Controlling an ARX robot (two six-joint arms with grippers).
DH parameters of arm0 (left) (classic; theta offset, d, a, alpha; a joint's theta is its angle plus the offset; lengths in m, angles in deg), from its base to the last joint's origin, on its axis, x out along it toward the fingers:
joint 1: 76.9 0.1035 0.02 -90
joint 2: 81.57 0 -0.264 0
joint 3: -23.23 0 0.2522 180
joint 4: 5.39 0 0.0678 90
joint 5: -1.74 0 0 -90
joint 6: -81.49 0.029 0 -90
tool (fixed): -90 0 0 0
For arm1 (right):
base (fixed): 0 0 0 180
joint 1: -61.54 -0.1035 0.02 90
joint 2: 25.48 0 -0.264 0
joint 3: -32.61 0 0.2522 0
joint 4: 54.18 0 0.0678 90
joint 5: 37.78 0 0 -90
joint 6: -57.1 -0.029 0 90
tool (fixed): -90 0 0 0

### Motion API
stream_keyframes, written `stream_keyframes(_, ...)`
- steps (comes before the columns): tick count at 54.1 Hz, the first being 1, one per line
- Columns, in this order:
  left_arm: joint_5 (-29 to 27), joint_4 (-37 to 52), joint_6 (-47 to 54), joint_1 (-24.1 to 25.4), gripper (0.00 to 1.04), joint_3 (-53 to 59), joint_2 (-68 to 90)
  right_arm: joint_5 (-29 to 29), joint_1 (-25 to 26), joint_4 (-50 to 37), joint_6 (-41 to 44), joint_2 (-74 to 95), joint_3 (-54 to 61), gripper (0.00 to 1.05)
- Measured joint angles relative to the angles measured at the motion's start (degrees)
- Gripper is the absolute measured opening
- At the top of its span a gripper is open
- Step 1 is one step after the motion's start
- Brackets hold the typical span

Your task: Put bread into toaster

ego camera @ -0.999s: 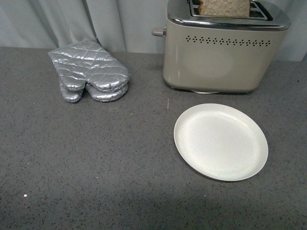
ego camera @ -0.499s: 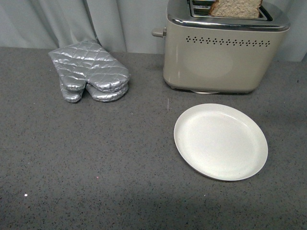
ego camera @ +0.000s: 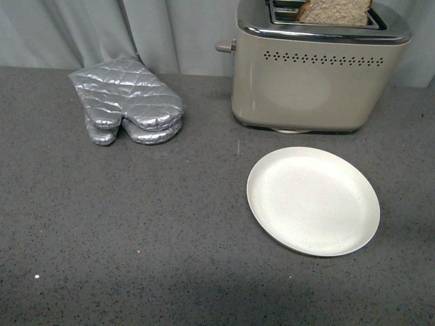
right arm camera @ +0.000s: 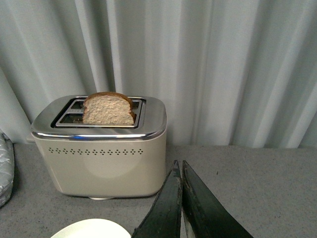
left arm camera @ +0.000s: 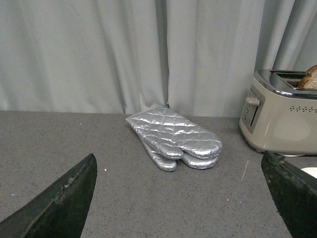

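The cream-beige toaster point(ego camera: 319, 75) stands at the back right of the counter. The slice of bread point(ego camera: 336, 11) sits in its front slot, its top sticking out and leaning. No gripper shows in the front view. The right wrist view shows the toaster point(right arm camera: 99, 163) and the bread point(right arm camera: 108, 109) from the front. My right gripper point(right arm camera: 178, 163) is shut on nothing, above the counter and drawn back from the toaster. My left gripper point(left arm camera: 178, 157) is open and empty, its dark fingers point(left arm camera: 59, 203) wide apart, with the toaster point(left arm camera: 280, 119) at the picture's edge.
A round white plate point(ego camera: 312, 201) lies empty in front of the toaster. A pair of silver quilted oven mitts point(ego camera: 126, 102) rests at the back left; they are also in the left wrist view point(left arm camera: 173, 136). A grey curtain hangs behind the counter.
The bread has shifted to the right in the slot and sunk a little since earlier. It has not moved over the last half second.
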Motion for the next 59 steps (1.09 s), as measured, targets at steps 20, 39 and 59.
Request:
stream_keyframes(20,0.0,0.0,0.0,0.0,0.98,0.0,0.0,5.1,5.2,4.8,0.0,-11.8,7.1,0.00)
stream_keyframes(39,0.0,0.0,0.0,0.0,0.98,0.0,0.0,5.2,5.3,10.1,0.0,-21.3,10.8,0.00)
stream_keyframes(59,0.0,0.0,0.0,0.0,0.98,0.0,0.0,5.2,5.3,19.5,0.0,-32.8,12.5,0.00)
